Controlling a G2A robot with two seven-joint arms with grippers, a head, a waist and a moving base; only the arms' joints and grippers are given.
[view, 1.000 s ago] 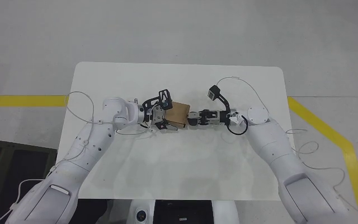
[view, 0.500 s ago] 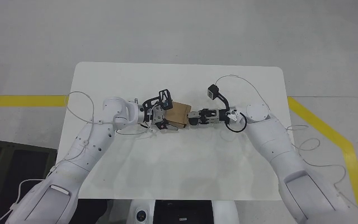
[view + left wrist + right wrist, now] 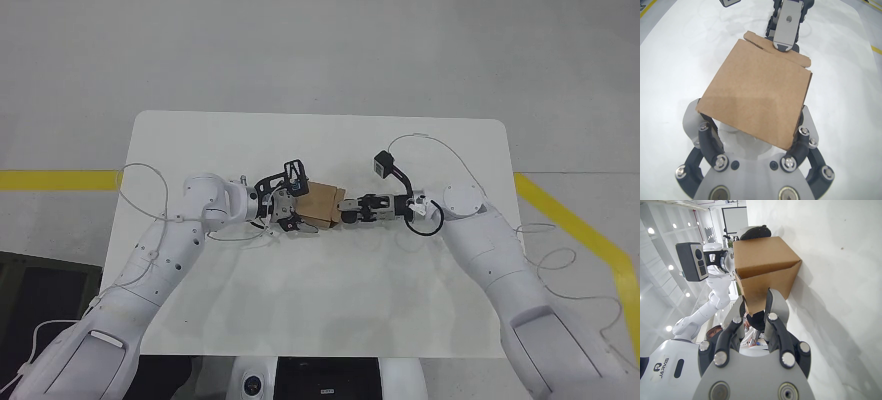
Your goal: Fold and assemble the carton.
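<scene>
A small brown cardboard carton (image 3: 320,201) lies at the middle of the white table (image 3: 320,290), held between both arms. My left gripper (image 3: 291,213) is open around the carton's (image 3: 757,94) near end, with one finger (image 3: 705,125) on each side wall. My right gripper (image 3: 347,211) meets it from the opposite end. In the right wrist view its fingers (image 3: 775,303) straddle a side flap of the carton (image 3: 764,262) at the open end, part open around that flap. In the left wrist view the right gripper's upper finger (image 3: 786,28) rests on the far flap's edge.
Thin white cables loop over the table beside the left arm (image 3: 150,185) and behind the right arm (image 3: 435,150). Bare table surface lies in front of the carton and behind it. Yellow floor tape (image 3: 50,180) runs past the table's sides.
The right gripper has edged a little to the right, and its arm has shifted slightly away from the robot. The carton's right end has turned slightly. The left arm holds still.
</scene>
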